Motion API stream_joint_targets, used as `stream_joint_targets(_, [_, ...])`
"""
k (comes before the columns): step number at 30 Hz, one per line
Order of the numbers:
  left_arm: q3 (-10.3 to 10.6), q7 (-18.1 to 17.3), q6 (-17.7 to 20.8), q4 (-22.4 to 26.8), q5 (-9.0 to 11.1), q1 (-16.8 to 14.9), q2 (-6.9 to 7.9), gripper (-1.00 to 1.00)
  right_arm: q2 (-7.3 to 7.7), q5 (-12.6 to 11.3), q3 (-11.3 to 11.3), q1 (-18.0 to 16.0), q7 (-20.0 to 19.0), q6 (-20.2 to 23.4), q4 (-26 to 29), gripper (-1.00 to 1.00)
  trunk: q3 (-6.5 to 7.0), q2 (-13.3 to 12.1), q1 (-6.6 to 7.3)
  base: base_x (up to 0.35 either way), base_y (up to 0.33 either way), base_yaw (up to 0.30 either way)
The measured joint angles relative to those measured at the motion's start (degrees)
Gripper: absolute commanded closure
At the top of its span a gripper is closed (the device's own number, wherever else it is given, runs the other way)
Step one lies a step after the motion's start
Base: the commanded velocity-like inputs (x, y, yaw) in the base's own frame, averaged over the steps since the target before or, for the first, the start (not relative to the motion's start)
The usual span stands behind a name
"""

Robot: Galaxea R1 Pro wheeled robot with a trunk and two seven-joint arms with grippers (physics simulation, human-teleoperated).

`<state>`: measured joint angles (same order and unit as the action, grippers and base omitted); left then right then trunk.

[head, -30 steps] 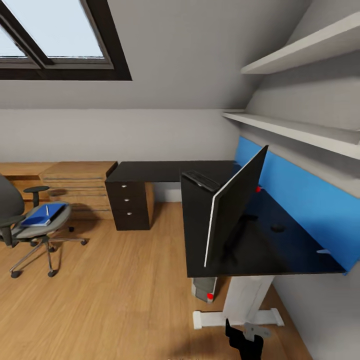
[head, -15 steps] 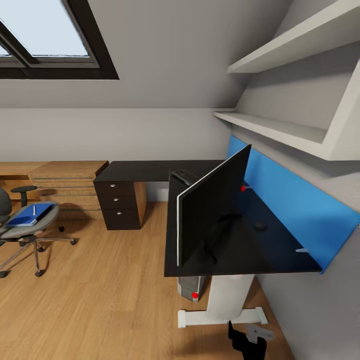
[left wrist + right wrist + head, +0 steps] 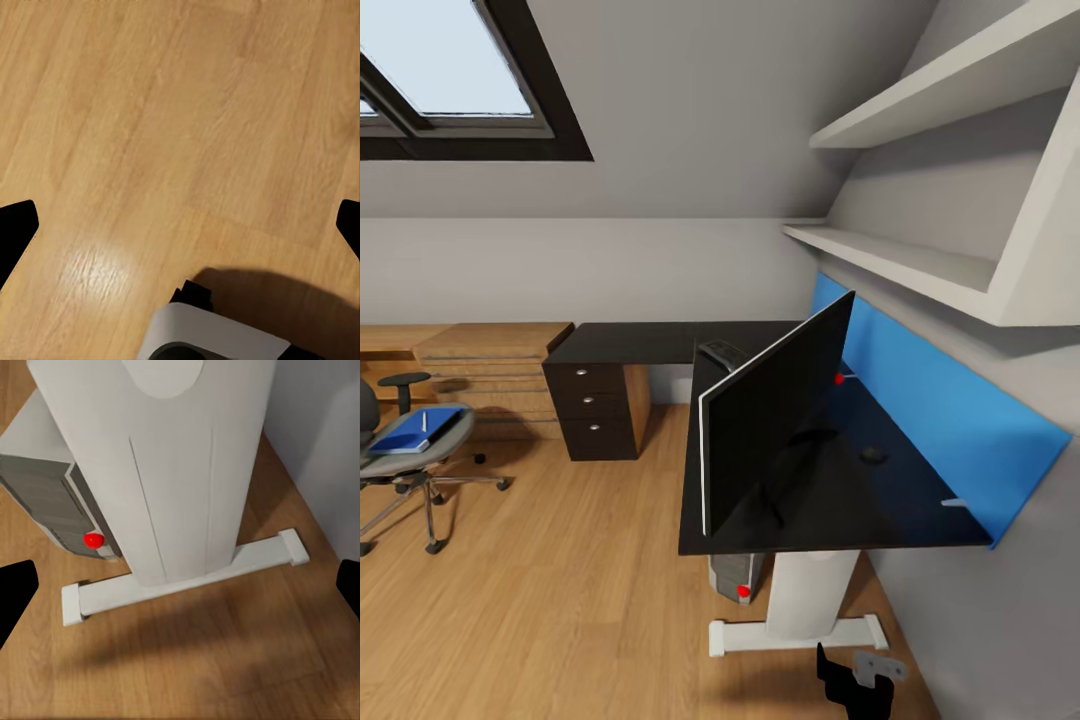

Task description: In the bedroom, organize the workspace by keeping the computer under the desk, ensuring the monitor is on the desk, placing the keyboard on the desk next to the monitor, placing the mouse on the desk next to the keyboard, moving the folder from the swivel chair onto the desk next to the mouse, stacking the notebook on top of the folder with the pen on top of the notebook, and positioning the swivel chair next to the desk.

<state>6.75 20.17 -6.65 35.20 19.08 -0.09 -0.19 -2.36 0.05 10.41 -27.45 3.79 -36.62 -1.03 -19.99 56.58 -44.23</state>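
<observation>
Parked at the desk point(image 3: 920, 520) end, head cam looking along it. Monitor point(image 3: 775, 420) is up on the black top, standing edge-on to me. Keyboard point(image 3: 726, 353) sits on the desk just past it. Small dark lump beyond the stand, prob the mouse point(image 3: 874, 454), too small to be sure. Computer point(image 3: 736, 576) is under the desk beside the white leg; R wrist cam shows it there too point(image 3: 56, 502).

Swivel chair point(image 3: 400, 455) is well apart from the desk, far L. Folder point(image 3: 416, 430) lies flat on the seat w/ a pale stick on it, prob the pen point(image 3: 425, 422). Notebook I can't separate from the folder at this range.

Right gripper point(image 3: 180, 585): jaws wide apart, holding nothing, aimed at the desk foot. Left gripper point(image 3: 180, 225): same, spread and empty, over bare floor point(image 3: 150, 112).

Handling, my read:
- folder: light, thin, stiff-ish, slick cover. Flat on soft seat, so no gap under it. I'd pinch an overhanging edge or corner.
- pen: loose on top, will roll off if the folder tilts. Take it off first, mid-shaft.
- chair: heavy but on castors. Push at armrest or seat edge, low force.
</observation>
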Motion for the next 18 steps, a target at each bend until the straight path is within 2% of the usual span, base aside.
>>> stream_joint_targets(6, [0.1, 0.0, 0.0, 0.0, 0.1, 0.0, -0.03, -1.0, 0.03, 0.0, 0.0, 0.0, 0.0, -0.2, 0.1, -1.0, 1.08, -2.4, 1.32, 0.0, 0.0, 0.0])
stream_joint_targets(10, [0.1, 0.0, 0.2, -0.1, 0.0, 0.0, 0.02, -1.0, 2.02, 0.1, -0.2, 0.0, -0.3, -1.2, 0.3, -1.0, 1.8, -4.0, 2.2, 0.0, 0.0, 0.0])
stream_joint_targets(18, [0.1, 0.0, 0.4, -0.2, 0.1, 0.0, 0.05, -1.0, 4.03, 0.6, -2.9, -0.1, 0.4, -6.0, 1.0, -1.0, 3.24, -7.2, 3.96, 0.0, 0.0, 0.0])
